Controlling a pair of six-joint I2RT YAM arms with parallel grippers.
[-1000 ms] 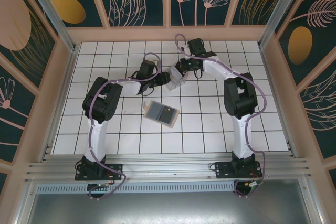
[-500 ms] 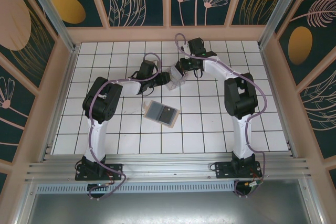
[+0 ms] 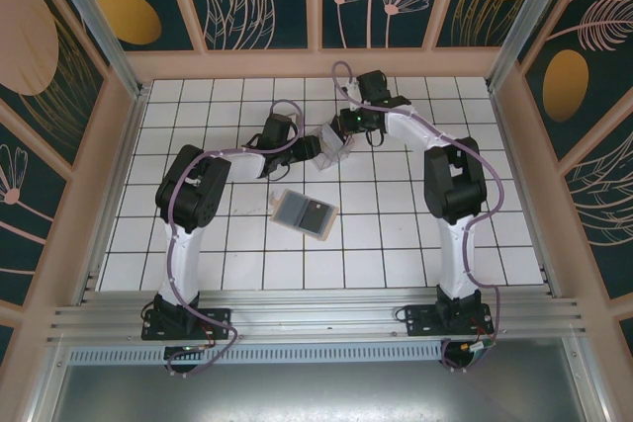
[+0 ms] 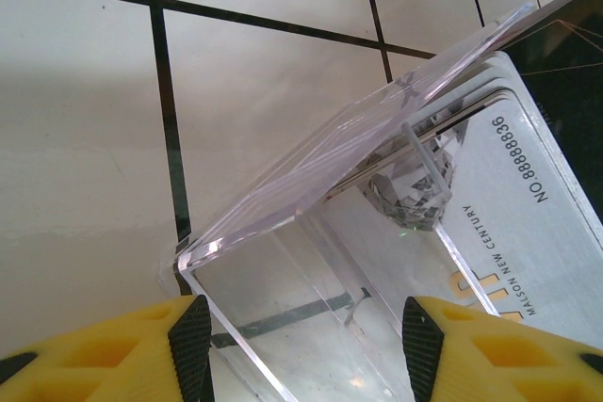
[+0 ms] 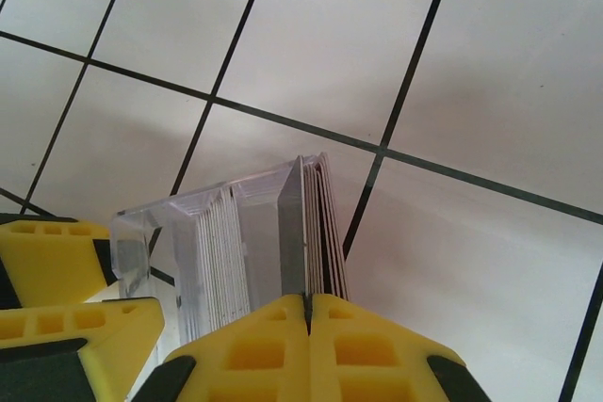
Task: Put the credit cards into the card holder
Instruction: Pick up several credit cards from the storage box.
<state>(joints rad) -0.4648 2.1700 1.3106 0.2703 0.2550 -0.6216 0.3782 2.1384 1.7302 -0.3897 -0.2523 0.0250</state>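
Little changes over the last second. At the left, the left gripper [image 4: 306, 345] stays half-wide, its pads set against either side of a clear box [image 4: 283, 233] with its lid raised. Credit cards [image 5: 316, 233] stand on edge inside the box, one pale face printed with a number. The pair hangs over the middle of the surface, toward its far edge. At the right, the right gripper [image 5: 308, 327] closes the last trace and is now pressed fully together at the end of the stack, a thin card edge seeming to run into the seam. The right arm barely shifts. That suggests the pinch on one card is settled and the draw out of the box has not begun.

The card holder [image 3: 278, 207] has not moved. It lies flat, tan, near the middle of the surface, on the near side of both grippers and apart from them. A grey and a dark rectangle sit on its face; whether these are cards I cannot tell.

The surface [image 3: 445, 234] is white square tile with dark grout, bare elsewhere. Pale wooden frames rise from its edges, holding dark teal panels painted with orange discs and pale leaves and flowers. A metal rail [image 3: 316, 321] runs along the near edge.
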